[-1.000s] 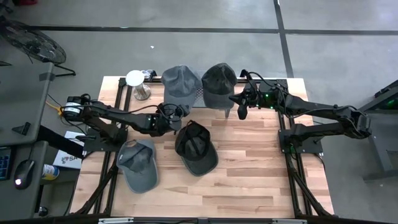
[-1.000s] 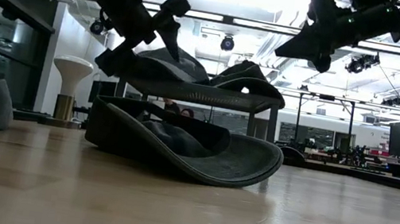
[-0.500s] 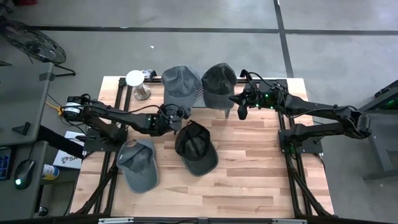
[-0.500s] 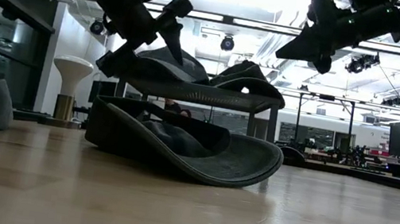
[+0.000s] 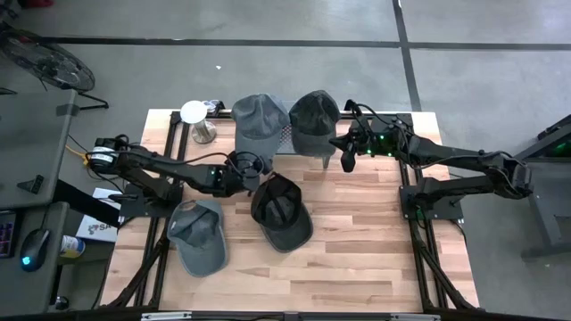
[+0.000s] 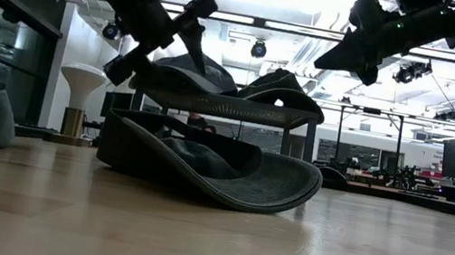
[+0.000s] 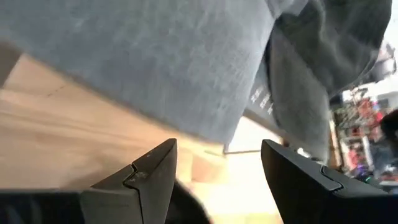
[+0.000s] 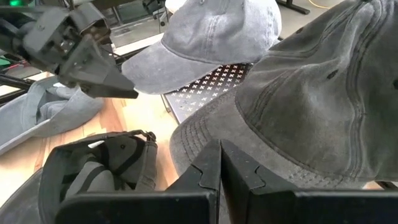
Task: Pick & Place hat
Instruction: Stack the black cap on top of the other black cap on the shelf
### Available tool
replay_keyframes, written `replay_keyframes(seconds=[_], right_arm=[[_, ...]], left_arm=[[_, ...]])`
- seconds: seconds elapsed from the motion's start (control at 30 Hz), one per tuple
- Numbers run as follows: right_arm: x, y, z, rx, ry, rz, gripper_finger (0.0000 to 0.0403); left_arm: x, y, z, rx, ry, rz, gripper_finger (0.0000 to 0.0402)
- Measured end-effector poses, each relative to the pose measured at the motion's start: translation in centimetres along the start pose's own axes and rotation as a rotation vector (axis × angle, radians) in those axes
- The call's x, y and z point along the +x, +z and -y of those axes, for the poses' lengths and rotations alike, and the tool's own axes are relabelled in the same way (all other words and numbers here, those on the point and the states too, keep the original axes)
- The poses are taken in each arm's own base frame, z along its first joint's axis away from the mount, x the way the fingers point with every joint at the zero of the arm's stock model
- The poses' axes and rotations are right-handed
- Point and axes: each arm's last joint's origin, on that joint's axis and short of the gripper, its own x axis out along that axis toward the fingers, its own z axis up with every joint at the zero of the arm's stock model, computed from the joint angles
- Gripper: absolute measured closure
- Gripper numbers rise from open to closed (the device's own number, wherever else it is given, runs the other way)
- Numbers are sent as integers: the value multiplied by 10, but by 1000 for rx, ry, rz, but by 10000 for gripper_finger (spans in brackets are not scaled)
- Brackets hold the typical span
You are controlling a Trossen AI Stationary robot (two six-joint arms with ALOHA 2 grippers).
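Observation:
Two caps rest brim-forward on a raised perforated rack (image 5: 287,135) at the table's far edge: a light grey cap (image 5: 259,118) (image 8: 211,31) and a dark grey cap (image 5: 314,116) (image 8: 311,106). A black cap (image 5: 281,211) (image 6: 204,160) lies upside down on its crown at mid-table. A grey cap (image 5: 198,234) lies near the left. My left gripper (image 5: 252,169) (image 7: 217,171) is open just before the light grey cap's brim (image 7: 155,68), touching nothing. My right gripper (image 5: 348,160) (image 8: 219,163) is shut, hovering by the dark cap's brim.
A white mushroom-shaped stand (image 5: 194,118) (image 6: 79,95) sits at the far left corner beside the rack. The rack's legs (image 6: 287,142) stand behind the black cap. Bare wood (image 5: 357,250) lies toward the near and right sides of the table.
My left gripper has edged slightly toward the table's near side, staying open. The caps and my right arm have kept still.

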Motion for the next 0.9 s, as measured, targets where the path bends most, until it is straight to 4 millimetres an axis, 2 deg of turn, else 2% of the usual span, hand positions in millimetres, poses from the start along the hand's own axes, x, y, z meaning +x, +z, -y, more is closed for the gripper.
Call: replay_keyframes(seconds=[0.2, 0.43, 0.53, 0.67, 0.77, 0.9], right_arm=[[0, 1, 0, 1, 2, -6, 403], [-8, 20, -7, -61, 8, -45, 403], [-14, 31, -15, -110, 35, -60, 403], [-22, 48, -30, -259, 188, -48, 403], [-29, 66, -43, -334, 267, 16, 403], [-29, 89, -57, -361, 288, 72, 403]], left_arm=[[-17, -5, -1, 42, -4, -31, 172], [-43, -14, -1, 89, -37, -94, 172], [-54, -19, -1, 99, -60, -127, 172], [-68, -24, -3, 135, -78, -165, 172], [-77, -27, -4, 158, -93, -187, 172], [-88, -31, -4, 160, -123, -203, 172]])
